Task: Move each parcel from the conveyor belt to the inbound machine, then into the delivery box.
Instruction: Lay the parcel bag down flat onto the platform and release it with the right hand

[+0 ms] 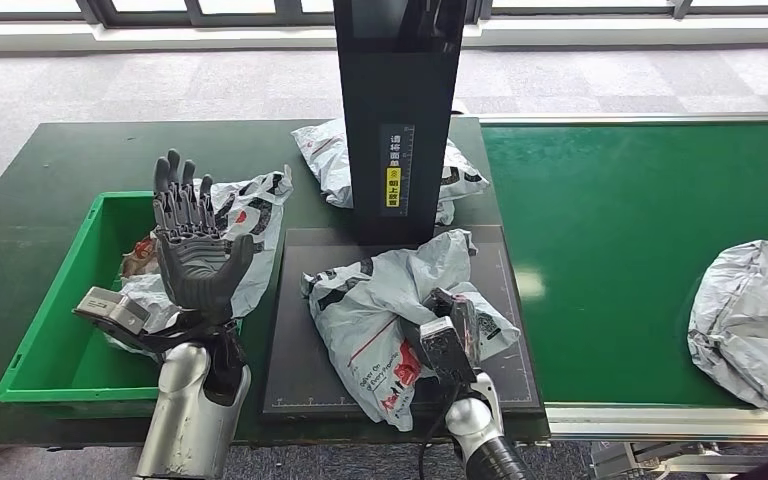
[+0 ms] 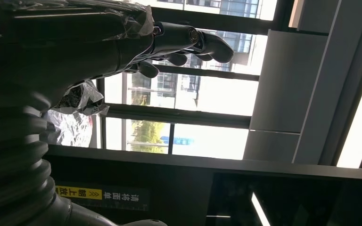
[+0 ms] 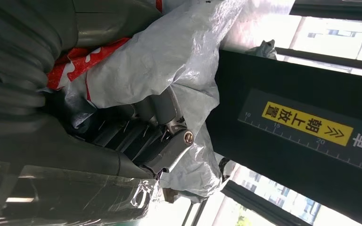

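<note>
A crumpled grey parcel (image 1: pixel 370 310) with red print lies on the black scanning plate (image 1: pixel 295 340) of the inbound machine (image 1: pixel 398 120). My right hand (image 1: pixel 450 335) grips the parcel at its near right side; in the right wrist view its fingers (image 3: pixel 162 115) are curled into the grey wrap (image 3: pixel 169 52). My left hand (image 1: pixel 192 240) is raised upright over the green delivery box (image 1: pixel 55 300), palm toward me, fingers spread and empty; its fingers (image 2: pixel 188 42) also appear in the left wrist view. Another grey parcel (image 1: pixel 750 320) sits on the green conveyor belt (image 1: pixel 610 250) at the right.
A parcel (image 1: pixel 255 215) lies in the green box behind my left hand. One more parcel (image 1: pixel 325 160) rests on the table behind the machine's black column. The column's yellow label (image 3: pixel 306 125) is close to my right hand.
</note>
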Motion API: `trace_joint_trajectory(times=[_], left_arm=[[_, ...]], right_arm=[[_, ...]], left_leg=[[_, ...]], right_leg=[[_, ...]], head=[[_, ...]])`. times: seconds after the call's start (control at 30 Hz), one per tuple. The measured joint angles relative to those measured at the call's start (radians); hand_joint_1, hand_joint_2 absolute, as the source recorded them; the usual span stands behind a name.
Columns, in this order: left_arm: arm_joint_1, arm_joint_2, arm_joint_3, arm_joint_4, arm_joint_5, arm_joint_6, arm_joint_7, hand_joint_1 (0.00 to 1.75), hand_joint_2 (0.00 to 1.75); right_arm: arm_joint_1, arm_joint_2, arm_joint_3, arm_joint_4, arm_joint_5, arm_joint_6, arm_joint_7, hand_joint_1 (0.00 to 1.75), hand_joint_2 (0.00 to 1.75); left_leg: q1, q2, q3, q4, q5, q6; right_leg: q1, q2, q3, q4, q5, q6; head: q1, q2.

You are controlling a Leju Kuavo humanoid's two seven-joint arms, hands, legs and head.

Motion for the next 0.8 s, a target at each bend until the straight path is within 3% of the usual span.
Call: trace_joint_trajectory(times=[0.13,0.17,0.27,0.3,0.37,0.63,0.7,0.8], left_arm=[[0.0,0.0,0.0,0.001,0.0,0.0,0.0,0.0,1.75],[0.0,0.0,0.0,0.001,0.0,0.0,0.0,0.0,1.75],[0.0,0.0,0.0,0.001,-0.001,0.0,0.0,0.0,1.75],[0.0,0.0,0.0,0.001,-0.002,0.0,0.0,0.0,1.75],[0.0,0.0,0.0,0.001,-0.005,0.002,0.0,0.0,1.75],[0.0,0.0,0.0,0.001,-0.006,0.013,0.0,0.0,1.75],[0.0,0.0,0.0,0.0,-0.005,0.016,0.0,0.0,1.75],[0.001,0.0,0.0,0.0,-0.005,0.024,0.0,0.0,1.75]], right_arm=[[-0.001,0.0,0.0,0.011,0.0,0.0,0.0,1.75,1.75],[-0.001,0.0,0.0,0.013,0.0,0.0,0.0,1.4,1.75],[-0.006,0.0,0.0,0.026,-0.005,0.023,0.005,0.09,1.75],[-0.012,0.0,0.0,0.041,-0.007,0.048,0.008,0.0,1.75],[-0.027,0.0,-0.001,0.079,0.0,0.087,0.01,0.0,1.75],[-0.031,0.0,-0.004,0.1,0.034,0.026,0.0,0.0,1.75],[-0.026,0.0,-0.004,0.091,0.048,-0.024,0.0,0.0,1.75],[-0.007,0.0,-0.005,0.043,0.078,-0.174,-0.001,0.0,1.75]], left_leg=[[0.0,0.0,0.0,0.0,0.0,0.0],[0.0,0.0,0.0,0.0,0.0,0.0],[0.0,0.0,0.0,0.0,0.0,0.0],[0.0,0.0,0.0,0.0,0.0,0.0],[0.0,0.001,0.0,0.0,0.0,0.0],[0.0,0.001,0.0,0.0,0.0,0.0],[0.0,0.001,0.0,0.0,0.0,0.0],[0.0,0.0,0.0,0.0,0.0,0.0]], right_leg=[[0.0,0.0,0.0,0.0,0.0,0.0],[0.0,0.0,0.0,0.0,0.0,0.0],[0.0,0.0,0.0,0.0,0.0,0.0],[0.0,0.0,0.0,0.0,0.0,0.0],[0.0,0.001,0.0,0.0,0.0,0.0],[0.0,0.001,0.0,0.0,0.0,0.0],[0.0,0.001,0.0,0.0,0.0,0.0],[0.0,0.0,0.0,0.0,0.0,0.0]], head=[[0.0,0.0],[0.0,0.0],[0.0,0.0],[0.0,0.0],[0.0,0.0],[0.0,0.0],[0.0,0.0],[0.0,0.0]])
